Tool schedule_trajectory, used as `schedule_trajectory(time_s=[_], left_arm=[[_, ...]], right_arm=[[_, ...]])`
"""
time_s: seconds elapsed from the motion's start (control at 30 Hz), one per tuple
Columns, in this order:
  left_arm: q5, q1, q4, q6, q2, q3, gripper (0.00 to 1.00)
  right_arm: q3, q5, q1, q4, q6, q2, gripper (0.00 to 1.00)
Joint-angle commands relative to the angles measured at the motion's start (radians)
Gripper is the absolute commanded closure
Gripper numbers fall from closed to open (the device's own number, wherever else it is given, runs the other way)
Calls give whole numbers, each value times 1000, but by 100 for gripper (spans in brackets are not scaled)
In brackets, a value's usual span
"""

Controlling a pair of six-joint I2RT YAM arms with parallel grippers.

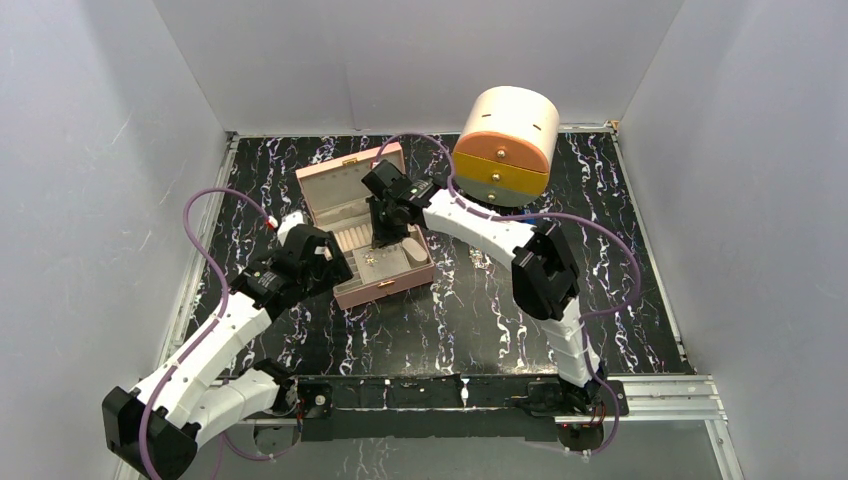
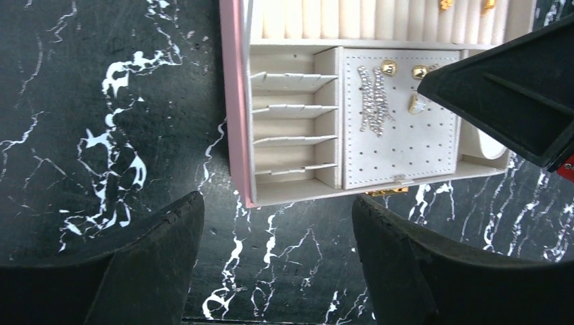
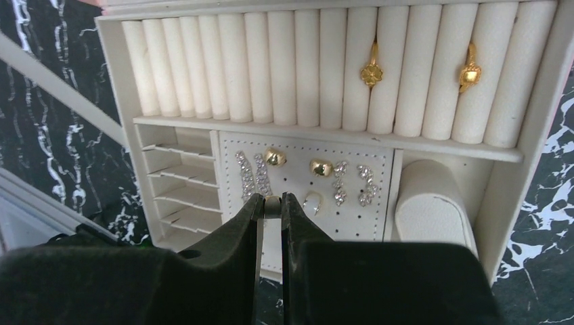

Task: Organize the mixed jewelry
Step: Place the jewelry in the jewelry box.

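Right claw [image 3: 272, 202] pinching silver piece [image 3: 271, 207], box [image 3: 535, 108] holding rings [image 3: 371, 70], earrings [image 3: 274, 157]

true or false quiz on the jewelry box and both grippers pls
1. Two gold rings sit in the ring rolls. True.
2. The left gripper holds an earring. False: it is open and empty, over the marble table next to the pink jewelry box.
3. The right gripper pinches a small silvery piece over the earring panel. True.
4. The box's lid is shut. False: it stands open.
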Motion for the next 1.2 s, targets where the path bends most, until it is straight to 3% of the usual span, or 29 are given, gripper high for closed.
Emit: schedule_trajectory(time_s=[0.0, 1.17], left_arm=[[-98, 5, -74, -10, 2, 2, 23], [-101, 5, -64, -7, 5, -10, 23]], right_arm=[[86, 69, 23, -66, -59, 32, 86], [3, -47, 45, -23, -71, -18, 89]])
